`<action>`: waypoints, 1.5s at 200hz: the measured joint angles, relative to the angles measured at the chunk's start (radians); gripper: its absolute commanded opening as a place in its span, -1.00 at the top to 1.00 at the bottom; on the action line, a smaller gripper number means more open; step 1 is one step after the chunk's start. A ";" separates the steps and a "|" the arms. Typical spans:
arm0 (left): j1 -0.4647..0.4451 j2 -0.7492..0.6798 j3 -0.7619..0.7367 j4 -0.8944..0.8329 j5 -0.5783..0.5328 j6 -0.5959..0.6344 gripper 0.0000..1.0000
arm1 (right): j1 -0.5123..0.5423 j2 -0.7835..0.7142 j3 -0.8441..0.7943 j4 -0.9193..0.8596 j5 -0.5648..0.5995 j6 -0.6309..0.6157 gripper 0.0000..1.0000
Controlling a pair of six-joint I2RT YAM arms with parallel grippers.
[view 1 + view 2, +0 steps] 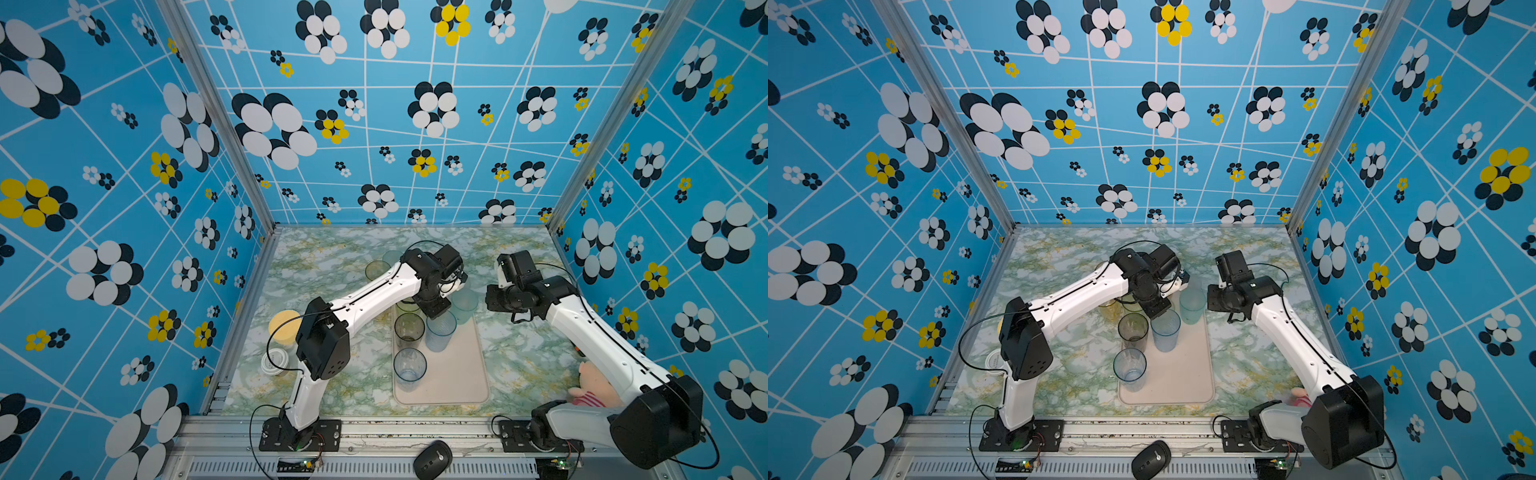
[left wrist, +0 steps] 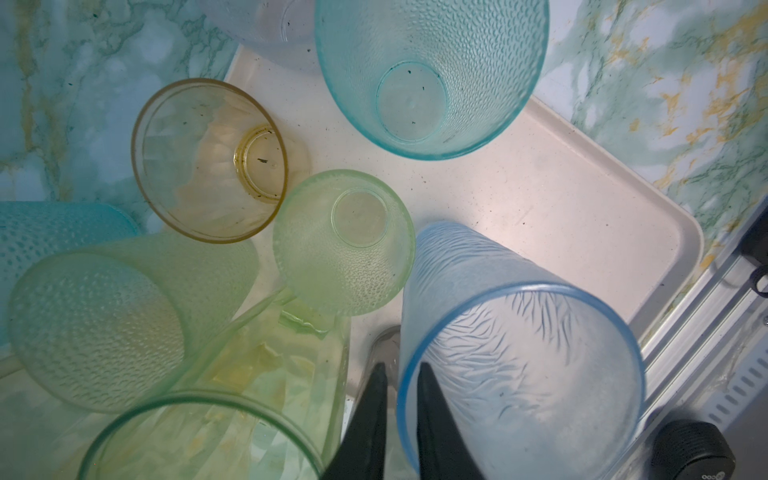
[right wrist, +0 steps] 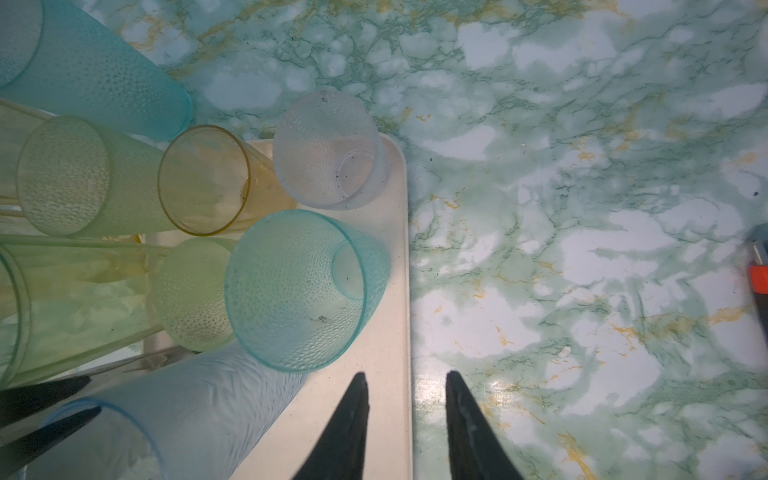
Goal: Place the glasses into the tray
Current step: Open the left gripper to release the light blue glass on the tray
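Left gripper (image 2: 402,368) fingers straddle the rim of the ribbed pale-blue tumbler (image 2: 519,374); grip cannot be told. Right gripper (image 3: 406,374), parted and empty, hangs over the edge of the cream rectangular tray (image 3: 395,270), beside open marbled tabletop (image 3: 582,249).

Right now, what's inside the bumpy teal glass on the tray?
Nothing but a few dark specks on its bottom: the teal glass stands empty on the tray. The open mouth shows the whole bottom; nothing there is covered.
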 measured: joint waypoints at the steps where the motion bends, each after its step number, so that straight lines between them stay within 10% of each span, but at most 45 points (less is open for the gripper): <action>1: 0.000 0.000 0.000 0.000 0.000 0.000 0.63 | 0.000 0.000 0.000 0.000 0.000 0.000 0.32; 300: 0.000 -0.222 -0.118 0.192 -0.017 -0.004 0.44 | 0.000 0.011 -0.002 0.015 -0.030 0.000 0.29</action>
